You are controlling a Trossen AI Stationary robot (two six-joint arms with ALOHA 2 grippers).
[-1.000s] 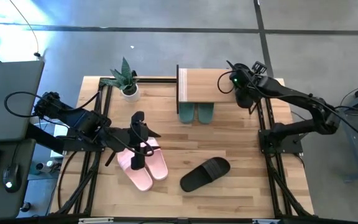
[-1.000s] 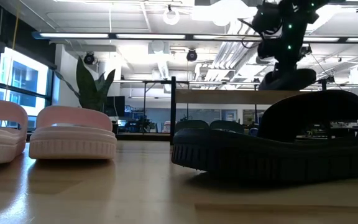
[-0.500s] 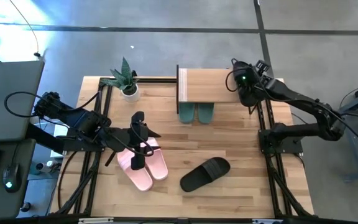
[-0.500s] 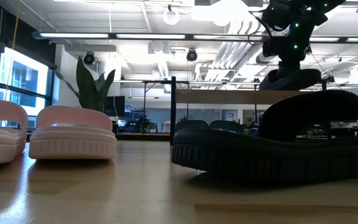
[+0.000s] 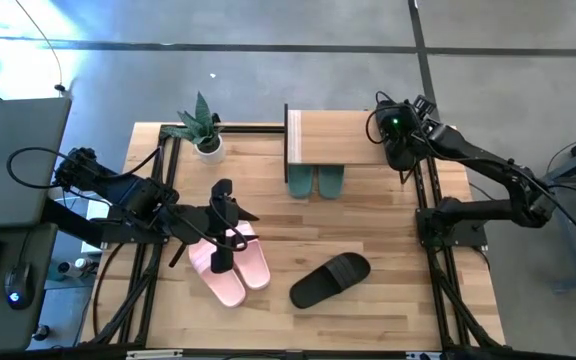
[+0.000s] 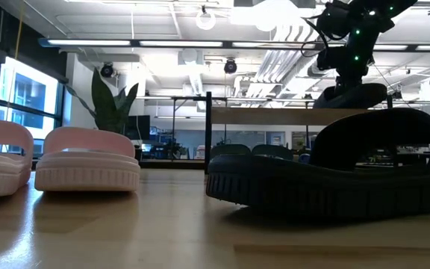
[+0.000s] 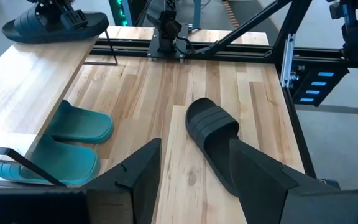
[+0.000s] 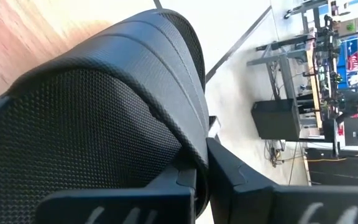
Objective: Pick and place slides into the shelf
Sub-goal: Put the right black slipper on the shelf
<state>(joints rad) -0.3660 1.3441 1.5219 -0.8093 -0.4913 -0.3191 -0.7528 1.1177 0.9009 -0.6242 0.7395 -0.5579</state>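
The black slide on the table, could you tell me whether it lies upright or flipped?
Upright: the black slide rests sole-down on the table, its ribbed strap facing up.

Overhead view straight down, low view at tabletop level, both sharing black slide (image 5: 330, 280) (image 6: 334, 175)

Black slide (image 5: 330, 279), ribbed strap; light pink slides (image 5: 230, 262); teal slides (image 5: 316, 181); shelf (image 5: 334, 137) light wood.

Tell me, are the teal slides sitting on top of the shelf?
No, the teal slides lie on the table under the shelf, heels poking out from beneath its board.
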